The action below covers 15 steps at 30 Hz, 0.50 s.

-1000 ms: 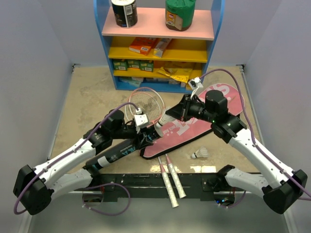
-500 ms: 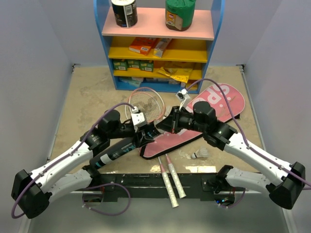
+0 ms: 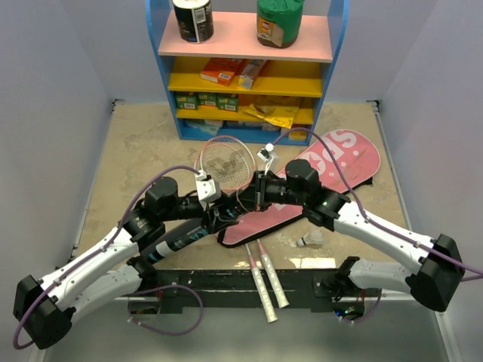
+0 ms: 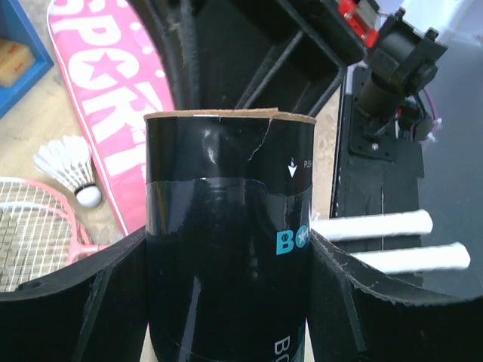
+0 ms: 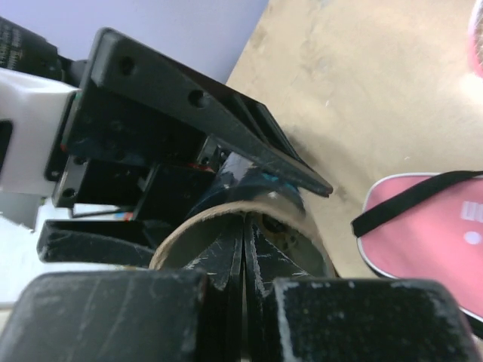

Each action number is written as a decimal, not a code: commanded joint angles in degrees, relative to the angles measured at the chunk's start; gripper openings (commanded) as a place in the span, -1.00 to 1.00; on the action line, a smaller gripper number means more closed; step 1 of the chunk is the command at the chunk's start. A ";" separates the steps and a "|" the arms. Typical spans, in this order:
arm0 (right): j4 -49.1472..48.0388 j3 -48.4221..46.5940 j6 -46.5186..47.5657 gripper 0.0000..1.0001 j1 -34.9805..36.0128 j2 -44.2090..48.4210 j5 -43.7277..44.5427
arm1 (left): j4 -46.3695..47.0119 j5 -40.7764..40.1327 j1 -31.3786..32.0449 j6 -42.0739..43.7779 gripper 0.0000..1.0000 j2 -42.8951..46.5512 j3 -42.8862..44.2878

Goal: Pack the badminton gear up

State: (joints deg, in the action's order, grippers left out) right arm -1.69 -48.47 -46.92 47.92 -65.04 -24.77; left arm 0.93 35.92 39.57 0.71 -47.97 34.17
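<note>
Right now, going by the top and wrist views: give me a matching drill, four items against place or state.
Items:
1. black tube
2. shuttlecock
3. pink bag
4. right tool

Place or state:
A. flat on the table, lettering up
B. clamped in the left tool
C. shut, tips at the tube's open mouth
D. loose, just right of the white handles

Pairs: 1-B, 2-D, 3-A, 4-C
</note>
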 commanded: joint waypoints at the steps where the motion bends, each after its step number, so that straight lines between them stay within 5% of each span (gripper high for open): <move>1: -2.25 0.56 -0.98 -1.00 0.86 -4.73 -6.33 | 9.62 2.57 0.15 -2.38 -1.00 4.10 -0.77; 8: -1.92 -1.45 0.50 -1.00 1.56 -6.86 -11.00 | 10.06 2.49 0.15 -2.47 -1.00 5.51 -1.30; 10: 2.56 -3.11 2.96 -0.81 1.47 -6.33 -9.94 | 9.71 2.57 0.15 -2.29 -1.00 5.51 -1.21; 12: 5.89 -3.82 4.11 -0.41 1.56 -4.94 -8.64 | 9.71 2.75 0.07 -2.29 -1.00 5.34 -1.13; 15: 11.51 -5.67 6.12 -0.15 1.47 -2.91 -5.30 | 9.71 3.01 0.15 -2.56 -1.00 5.34 -1.13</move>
State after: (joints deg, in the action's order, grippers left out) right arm -0.62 -51.20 -45.30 48.03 -69.89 -32.12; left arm -1.89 36.88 39.40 -1.08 -43.86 31.94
